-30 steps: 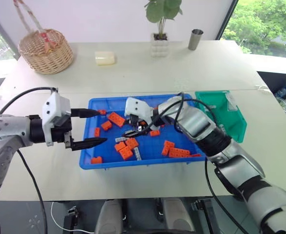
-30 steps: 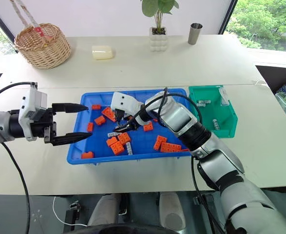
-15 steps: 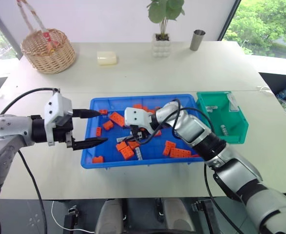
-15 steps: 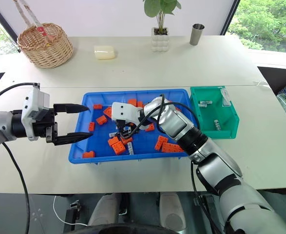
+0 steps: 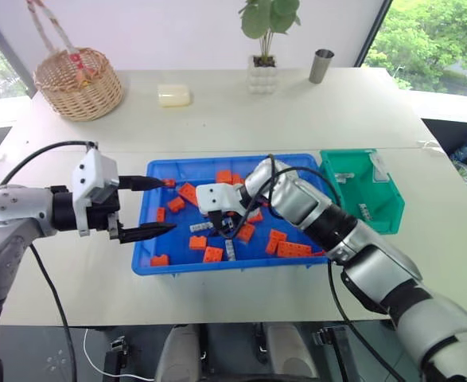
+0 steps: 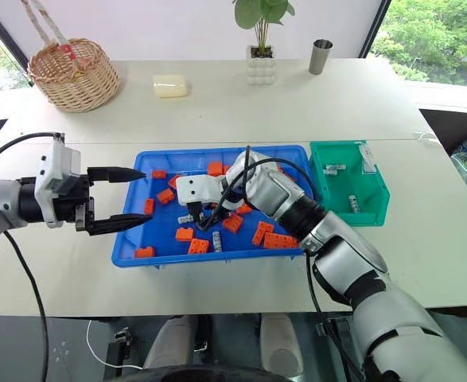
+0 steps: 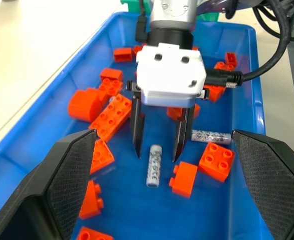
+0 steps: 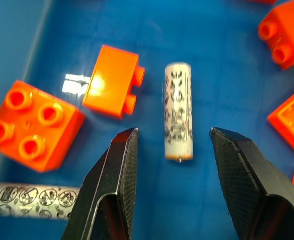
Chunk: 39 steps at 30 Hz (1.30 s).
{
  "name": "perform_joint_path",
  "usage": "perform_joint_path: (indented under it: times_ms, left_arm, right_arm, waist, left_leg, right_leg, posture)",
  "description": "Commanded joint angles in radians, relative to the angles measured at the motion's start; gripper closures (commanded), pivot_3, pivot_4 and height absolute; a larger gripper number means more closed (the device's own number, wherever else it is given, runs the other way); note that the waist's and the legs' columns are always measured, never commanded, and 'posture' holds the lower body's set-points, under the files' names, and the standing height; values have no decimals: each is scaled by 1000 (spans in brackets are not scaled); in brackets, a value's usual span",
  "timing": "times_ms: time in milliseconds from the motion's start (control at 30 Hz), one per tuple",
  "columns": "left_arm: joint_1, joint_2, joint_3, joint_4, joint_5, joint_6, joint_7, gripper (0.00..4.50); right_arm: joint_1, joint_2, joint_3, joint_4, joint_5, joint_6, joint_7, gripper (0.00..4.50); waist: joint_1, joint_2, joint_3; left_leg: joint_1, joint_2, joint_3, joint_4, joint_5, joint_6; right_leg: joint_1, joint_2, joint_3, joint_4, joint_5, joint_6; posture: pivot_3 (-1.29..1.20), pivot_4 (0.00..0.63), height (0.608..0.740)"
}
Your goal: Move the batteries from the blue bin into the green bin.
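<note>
In the left eye view, the blue bin [image 5: 157,267] sits mid-frame with orange bricks [image 5: 212,254]; the green bin [image 5: 392,208] adjoins it at right. The left gripper [image 5: 147,208] hovers at the blue bin's left edge, jaws spread, empty. In the left wrist view, the right gripper [image 7: 156,151] points down, jaws apart, straddling a battery [image 7: 154,165]; another battery [image 7: 211,136] lies beside. In the right wrist view, that battery [image 8: 178,117] lies loose between the parted fingers [image 8: 117,180].

The blue bin [image 5: 157,171] sits mid-table, scattered with orange bricks [image 5: 212,254] and batteries. The right gripper [image 5: 222,228] reaches into its middle; the left gripper [image 5: 152,208] hovers spread at its left rim. The green bin [image 5: 384,208] stands just right.
</note>
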Motion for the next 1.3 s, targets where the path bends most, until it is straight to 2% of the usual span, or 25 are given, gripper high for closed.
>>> perform_joint_path:
  times_ms: [33,133,233,400,533,667,833,1000,1133,1300]
  left_arm:
    - [-17,-9,4,-12,1,-17,7,0]
    - [-11,-11,9,-14,2,-19,6,0]
    - [1,-10,14,-17,1,-22,4,0]
    - [6,-12,11,-25,-8,-16,4,0]
    - [-1,-22,-1,-22,-11,-12,7,0]
    - [6,-39,-9,-28,-12,-9,10,0]
    - [-17,-74,-56,0,4,-25,1,0]
    - [-64,-95,-96,47,23,-45,-24,0]
    - [-108,-110,-125,83,40,-58,-45,0]
    - [-143,-118,-144,109,51,-68,-61,0]
  right_arm:
    - [-21,21,1,23,-23,1,18,2182]
    - [0,23,-10,28,-17,2,38,3042]
    - [22,26,-27,23,-7,28,45,4483]
    - [58,24,-106,-37,27,104,16,4477]
    - [76,-49,-278,-193,116,258,-17,4477]
    - [92,-167,-485,-333,216,466,-77,4477]
    - [227,-471,-811,-470,294,707,-141,4477]
    - [391,-629,-971,-555,347,803,-202,4477]
    - [544,-666,-1027,-623,383,814,-239,4477]
    - [583,-673,-1015,-634,410,776,-298,2032]
  waist:
    - [0,0,0]
    - [0,0,0]
    - [0,0,0]
    - [1,0,0]
    - [6,0,0]
    - [15,0,0]
    - [47,0,0]
    - [34,0,0]
    - [25,0,0]
    - [25,0,1]
  left_leg:
    - [0,0,0,0,0,0]
    - [0,0,0,0,0,0]
    - [0,0,0,0,0,0]
    - [0,0,0,0,0,0]
    - [-1,0,0,0,0,0]
    - [-2,0,0,0,0,0]
    - [-3,0,0,0,0,0]
    - [-4,0,1,0,0,0]
    - [-3,0,1,0,0,0]
    - [-3,0,2,0,0,0]
  right_leg:
    - [0,0,0,0,0,0]
    - [0,0,0,0,0,0]
    - [0,0,0,0,0,0]
    - [0,0,0,0,0,0]
    - [0,0,0,0,0,0]
    - [-1,-2,0,-1,0,0]
    - [-1,-2,-1,-2,-1,-1]
    - [-2,-1,0,-8,-1,-2]
    - [-1,0,1,-8,-1,-2]
    - [-1,0,1,-8,0,-1]
  posture:
    - [0,150,736]
    - [0,150,736]
    - [0,150,736]
    - [0,150,736]
    - [0,150,736]
    - [0,150,736]
    - [0,150,736]
    - [0,150,736]
    - [0,150,736]
    - [0,150,736]
